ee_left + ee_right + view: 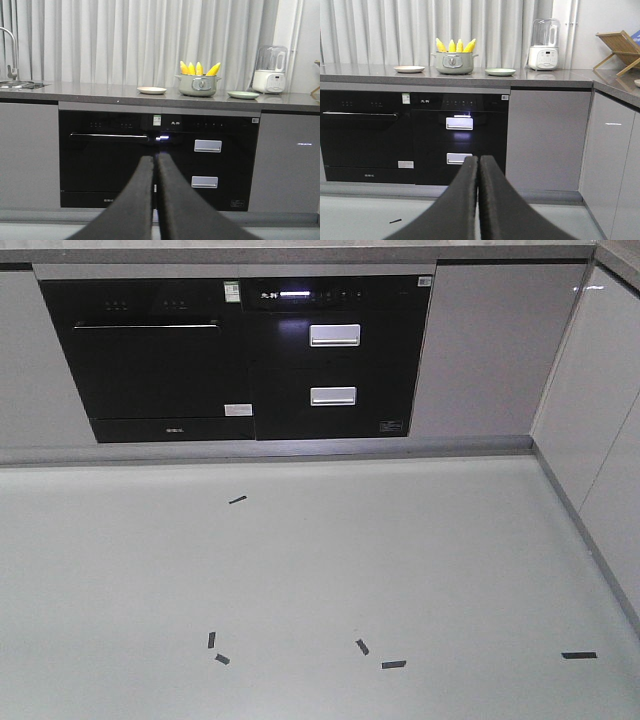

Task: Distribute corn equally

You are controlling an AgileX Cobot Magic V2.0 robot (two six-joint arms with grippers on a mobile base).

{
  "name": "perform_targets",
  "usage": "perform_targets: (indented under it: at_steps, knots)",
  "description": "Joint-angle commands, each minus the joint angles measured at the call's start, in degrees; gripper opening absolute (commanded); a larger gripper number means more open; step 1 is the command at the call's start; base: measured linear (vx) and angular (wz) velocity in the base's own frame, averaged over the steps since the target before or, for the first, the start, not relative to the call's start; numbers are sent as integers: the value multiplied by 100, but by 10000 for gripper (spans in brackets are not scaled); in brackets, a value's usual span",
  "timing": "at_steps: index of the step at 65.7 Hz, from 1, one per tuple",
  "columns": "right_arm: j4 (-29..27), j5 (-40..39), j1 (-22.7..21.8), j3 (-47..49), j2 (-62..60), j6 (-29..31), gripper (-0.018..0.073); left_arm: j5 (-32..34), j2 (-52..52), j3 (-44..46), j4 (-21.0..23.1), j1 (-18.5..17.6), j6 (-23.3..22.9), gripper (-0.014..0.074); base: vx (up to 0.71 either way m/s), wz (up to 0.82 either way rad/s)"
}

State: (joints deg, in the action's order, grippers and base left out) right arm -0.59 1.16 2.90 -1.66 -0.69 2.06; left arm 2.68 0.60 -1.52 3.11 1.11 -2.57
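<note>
Poking from the pot [197, 86], four corn cobs [199, 68]

Labels [157, 120] on the black appliances [105, 165] are too small to read.

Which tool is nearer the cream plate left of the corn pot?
Left, likely. The cream plate sits almost straight ahead of the left tool; from the right tool it lies well off to the left. Neither is close.

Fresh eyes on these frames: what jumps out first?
Four yellow corn cobs stand in a green pot on the counter, flanked by a cream plate and a green plate, both empty. The left gripper and right gripper are shut, well short of the counter.
</note>
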Motion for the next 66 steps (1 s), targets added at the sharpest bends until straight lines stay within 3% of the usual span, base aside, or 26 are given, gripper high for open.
perform_targets:
  at_steps: [1, 66]
  knots:
    - [59, -424, -2, -39, -6, 31, -6, 388, 96, -82, 16, -38, -43, -6, 0, 0]
    - [59, -425, -2, -39, -6, 31, -6, 388, 96, -82, 16, -38, -43, -6, 0, 0]
